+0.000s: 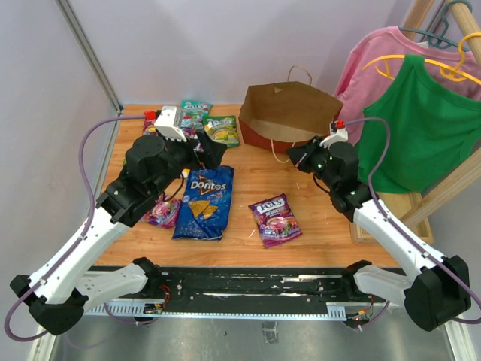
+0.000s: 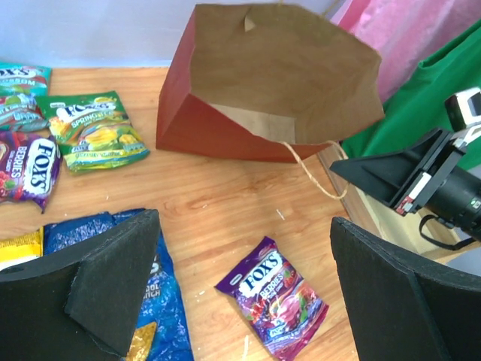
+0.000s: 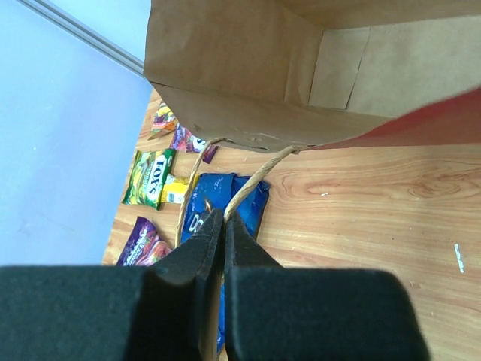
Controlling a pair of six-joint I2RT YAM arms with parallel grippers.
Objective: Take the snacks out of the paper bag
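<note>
Several snacks lie out on the desk (image 1: 323,235): a blue Doritos bag (image 1: 203,201) at near centre, a purple packet (image 1: 275,219) to its right, and a green packet (image 1: 222,129) and a teal packet (image 1: 195,109) at the far left. The paper bag (image 1: 289,113) stands upright at the far centre-right, red outside and brown within. Its long axis runs left to right and its mouth gapes upward.

The right hand (image 3: 218,218) is the nearer of the two to it, sitting just on the near side of the mouth. Its fingers are pressed together, and one strand of the bag's twisted handle (image 3: 252,177) appears to run into the seam between their tips, so I take it to be pinching that handle. From this hand the bag lies straight ahead, toward the far side.

The left hand (image 2: 244,286) hangs over the middle of the desk with its fingers spread as wide as they go and nothing between them. The bag lies far and slightly right of it, well apart.

What shows of the bag's inside is bare paper, though the deepest corner is hidden. If anything remains, I would expect a lift or tip by the handle to settle it.
</note>
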